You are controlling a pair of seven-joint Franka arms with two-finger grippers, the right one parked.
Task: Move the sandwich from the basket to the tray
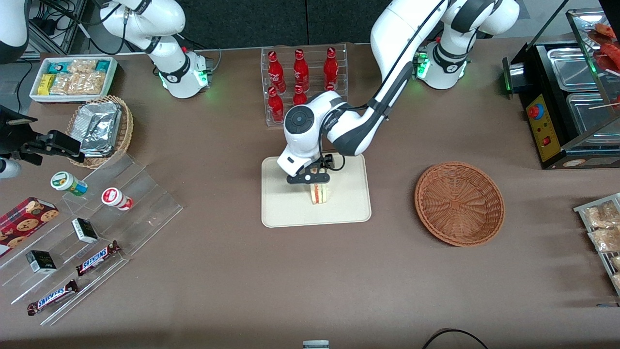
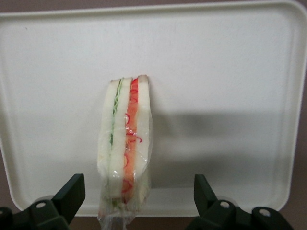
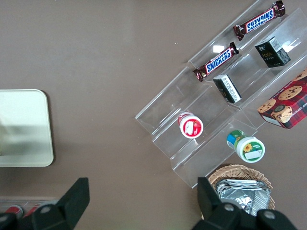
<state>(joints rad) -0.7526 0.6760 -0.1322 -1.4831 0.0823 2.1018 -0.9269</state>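
A: The gripper point(image 2: 136, 199)?
B: Spread wide above the tray point(image 1: 348, 213), fingers point(image 2: 72, 191) clear of the sandwich point(image 1: 318, 192) standing on it.
A: Nearby?
B: Bottles point(image 1: 300, 72) at twelve o'clock; bare basket point(image 1: 459, 203) at three.

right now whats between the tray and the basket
Only bare brown table lies between the tray and the empty basket, as the front view shows. The open gripper straddles the sandwich on the tray.

The sandwich point(image 2: 123, 148) is sheathed in clear glossy film. The tray point(image 2: 230, 62) is seen as smooth matt cream plastic, the basket point(image 1: 459, 203) as rough woven wicker. The gripper point(image 1: 310, 178) over the tray is finished in matt black, on a desk point(image 1: 232, 271) covered matt brown.
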